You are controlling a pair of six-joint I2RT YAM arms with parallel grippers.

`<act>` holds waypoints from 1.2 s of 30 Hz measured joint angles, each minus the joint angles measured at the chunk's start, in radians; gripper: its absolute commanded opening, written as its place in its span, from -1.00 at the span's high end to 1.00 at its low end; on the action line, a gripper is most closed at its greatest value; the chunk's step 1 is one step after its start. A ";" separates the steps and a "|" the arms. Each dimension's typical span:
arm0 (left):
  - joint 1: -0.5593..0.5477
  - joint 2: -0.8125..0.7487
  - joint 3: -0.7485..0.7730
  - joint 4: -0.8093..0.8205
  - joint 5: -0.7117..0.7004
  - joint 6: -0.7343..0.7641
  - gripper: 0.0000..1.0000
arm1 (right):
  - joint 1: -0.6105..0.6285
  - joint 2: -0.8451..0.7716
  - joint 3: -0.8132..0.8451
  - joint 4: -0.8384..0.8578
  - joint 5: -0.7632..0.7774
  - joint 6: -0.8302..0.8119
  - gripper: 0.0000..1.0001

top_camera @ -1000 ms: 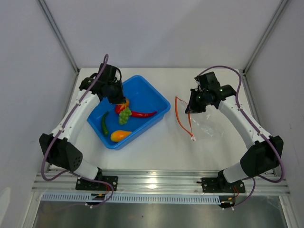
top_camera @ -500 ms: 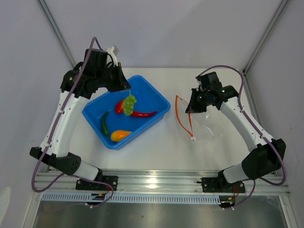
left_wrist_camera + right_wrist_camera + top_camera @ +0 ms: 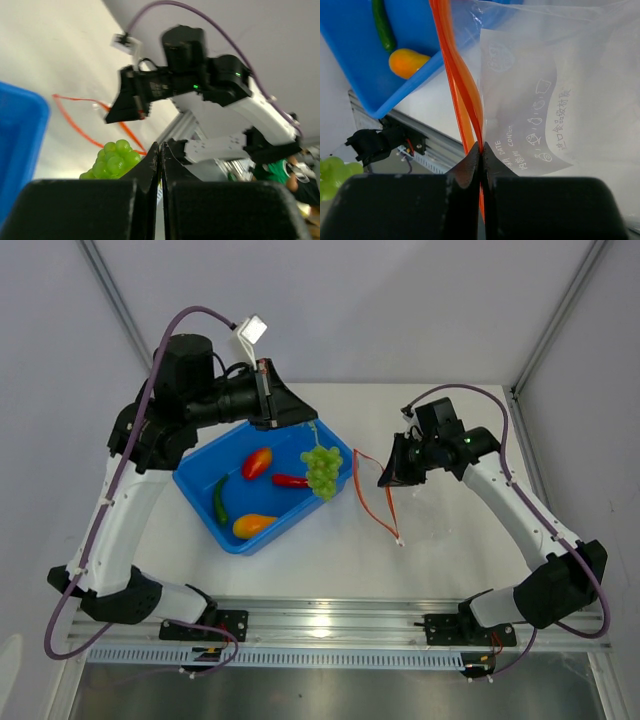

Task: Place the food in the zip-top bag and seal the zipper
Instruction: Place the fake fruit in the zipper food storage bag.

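My left pincer point(image 3: 159, 146) is clamped shut on the green grape bunch point(image 3: 322, 469), which dangles over the right rim of the blue tray point(image 3: 200, 490). My right pincer point(image 3: 481, 146) is pinched tight on the zipper point(image 3: 456, 70), holding the zip-top bag point(image 3: 545, 100) over the white table point(image 3: 330, 560), with pale grey walls point(image 3: 400, 310) all round.

Tray point(image 3: 300, 502) left, bag point(image 3: 545, 100) right; grapes point(image 3: 322, 468) hang over tray's right rim.
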 measured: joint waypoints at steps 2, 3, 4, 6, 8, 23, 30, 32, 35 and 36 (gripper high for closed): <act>-0.024 -0.011 -0.036 0.060 0.040 -0.021 0.99 | 0.006 -0.001 -0.007 0.005 -0.034 0.008 1.00; -0.036 -0.014 -0.049 0.085 0.056 -0.031 0.99 | 0.007 -0.001 -0.009 0.007 -0.059 0.014 1.00; -0.045 -0.015 -0.057 0.109 0.069 -0.040 0.99 | 0.008 -0.001 -0.011 0.009 -0.084 0.021 1.00; -0.060 -0.014 -0.064 0.146 0.087 -0.053 0.99 | 0.008 -0.001 -0.013 0.011 -0.134 0.029 1.00; -0.072 -0.014 -0.065 0.176 0.098 -0.067 0.99 | 0.009 -0.001 -0.014 0.015 -0.182 0.037 1.00; -0.180 -0.012 -0.136 0.349 0.116 -0.118 0.99 | 0.019 -0.079 -0.022 -0.002 -0.377 0.079 1.00; -0.216 -0.003 -0.159 0.405 0.117 -0.128 0.99 | 0.019 -0.121 -0.058 -0.018 -0.394 0.089 1.00; -0.220 -0.003 -0.168 0.412 0.116 -0.130 0.99 | 0.019 -0.124 -0.059 -0.020 -0.395 0.090 1.00; -0.221 -0.003 -0.172 0.414 0.115 -0.137 0.99 | 0.019 -0.127 -0.060 -0.024 -0.399 0.090 1.00; -0.221 -0.003 -0.172 0.416 0.115 -0.138 0.99 | 0.019 -0.129 -0.061 -0.025 -0.401 0.090 1.00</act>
